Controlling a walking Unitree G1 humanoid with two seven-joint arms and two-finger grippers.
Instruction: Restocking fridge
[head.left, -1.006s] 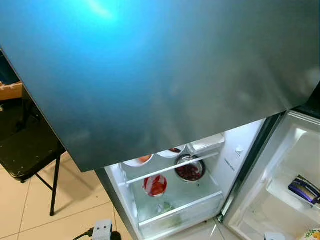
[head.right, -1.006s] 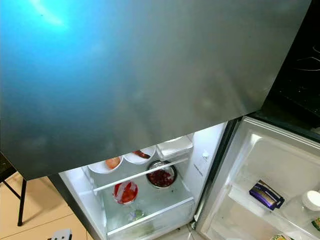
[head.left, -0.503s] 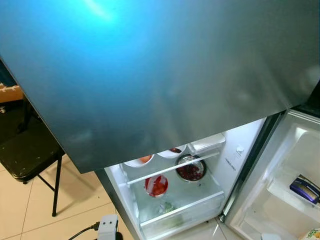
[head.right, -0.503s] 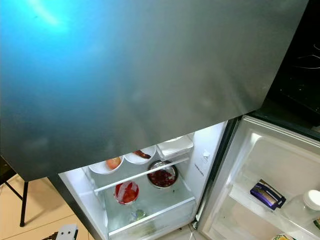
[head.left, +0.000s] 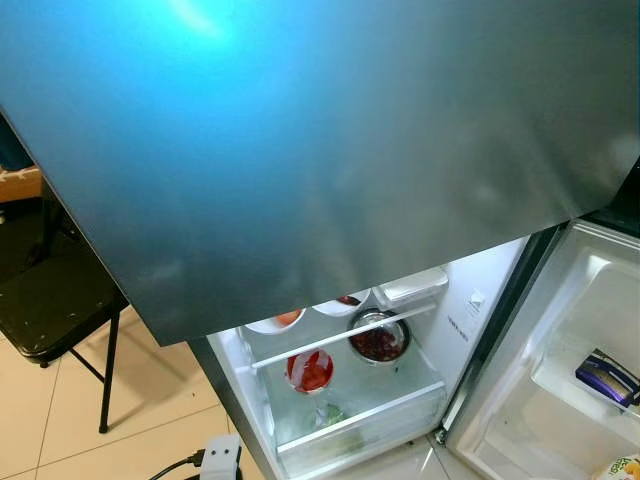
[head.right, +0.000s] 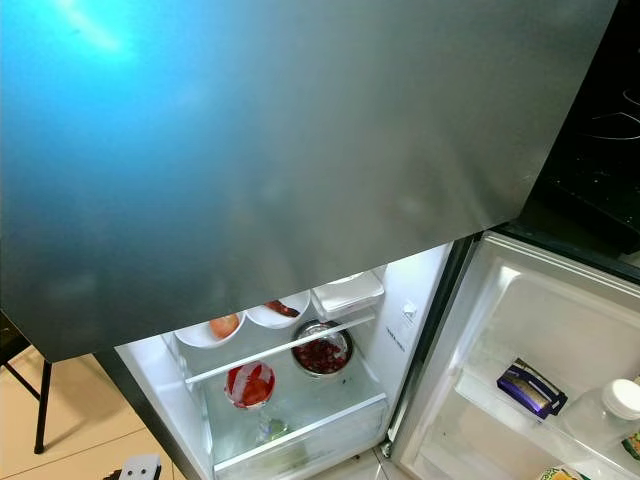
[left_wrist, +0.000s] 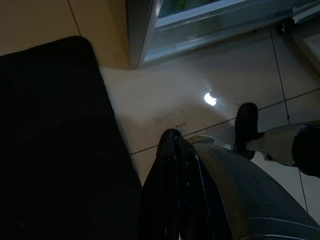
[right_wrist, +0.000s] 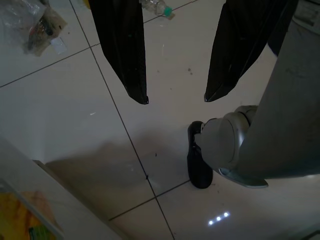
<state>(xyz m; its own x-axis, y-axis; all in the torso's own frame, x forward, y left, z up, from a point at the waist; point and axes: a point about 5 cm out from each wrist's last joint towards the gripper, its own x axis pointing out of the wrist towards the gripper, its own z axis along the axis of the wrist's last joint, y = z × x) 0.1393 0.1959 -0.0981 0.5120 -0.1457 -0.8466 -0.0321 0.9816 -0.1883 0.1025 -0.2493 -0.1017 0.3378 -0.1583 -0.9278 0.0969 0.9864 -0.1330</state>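
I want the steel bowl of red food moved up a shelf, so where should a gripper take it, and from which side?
Probably by the rim. The steel bowl sits upright on the lower shelf, under the white rail, so its far part is partly blocked. Come from the open front, under the rail, one finger inside the rim and one outside, on the side away from the red-topped cup. Both grippers hang idle over the floor.

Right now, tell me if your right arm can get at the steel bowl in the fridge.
Probably not yet. The right gripper hangs open near the floor, and the steel bowl sits low under the white shelf rail.
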